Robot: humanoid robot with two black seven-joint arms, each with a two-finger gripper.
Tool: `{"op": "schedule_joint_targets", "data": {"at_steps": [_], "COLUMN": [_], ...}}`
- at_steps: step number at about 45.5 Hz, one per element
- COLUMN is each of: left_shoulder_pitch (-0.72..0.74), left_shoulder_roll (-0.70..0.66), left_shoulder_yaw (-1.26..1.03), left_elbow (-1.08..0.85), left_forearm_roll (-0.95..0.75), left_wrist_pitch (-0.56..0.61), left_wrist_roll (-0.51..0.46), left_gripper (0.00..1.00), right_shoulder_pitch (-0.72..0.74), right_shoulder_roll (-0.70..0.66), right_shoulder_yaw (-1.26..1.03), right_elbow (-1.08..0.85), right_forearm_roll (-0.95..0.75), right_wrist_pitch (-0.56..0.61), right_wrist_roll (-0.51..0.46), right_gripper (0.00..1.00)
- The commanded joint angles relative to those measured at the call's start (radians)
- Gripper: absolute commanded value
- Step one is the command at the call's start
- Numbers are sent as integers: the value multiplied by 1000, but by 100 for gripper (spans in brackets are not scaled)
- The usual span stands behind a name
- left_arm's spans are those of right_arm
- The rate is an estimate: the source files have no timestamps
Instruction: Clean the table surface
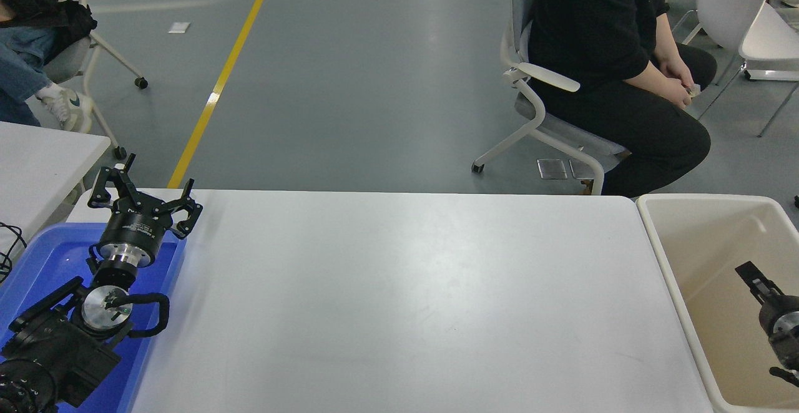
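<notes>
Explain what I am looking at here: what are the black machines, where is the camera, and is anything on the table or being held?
The camera sits high on a humanoid robot, looking forward and down over a white table surface. The black machines are its two arms. The left gripper is parked over a blue tray at the lower left, its fingers spread open and holding nothing. The right gripper reaches in from the right edge, above a beige bin beside the table; whether it is open cannot be told, and nothing shows in it. No loose item shows on the tabletop. Beyond the table a person in black sits on a chair, hands in lap.
</notes>
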Motion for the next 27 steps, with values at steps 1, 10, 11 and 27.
{"op": "schedule_joint_targets", "data": {"at_steps": [1, 10, 11, 27], "left_shoulder_pitch": [0, 0, 0, 0], "left_shoulder_roll": [0, 0, 0, 0], "left_shoulder_yaw": [1, 1, 0, 1], "left_elbow": [1, -1, 1, -1], "left_forearm_roll": [0, 0, 0, 0], "left_wrist_pitch": [1, 1, 1, 1], "left_wrist_roll": [0, 0, 0, 0], "left_gripper": [100, 100, 100, 100], "right_shoulder_pitch": [128, 271, 282, 400], "right_shoulder_roll": [-49, -90, -90, -121], "right_shoulder_yaw": [40, 252, 279, 687], "right_elbow": [-6, -6, -6, 162], "right_forearm_roll": [2, 5, 5, 5], "right_wrist_pitch": [-4, -6, -4, 0], "right_wrist_roll": [-1, 10, 12, 26], "right_gripper": [98, 98, 98, 98]}}
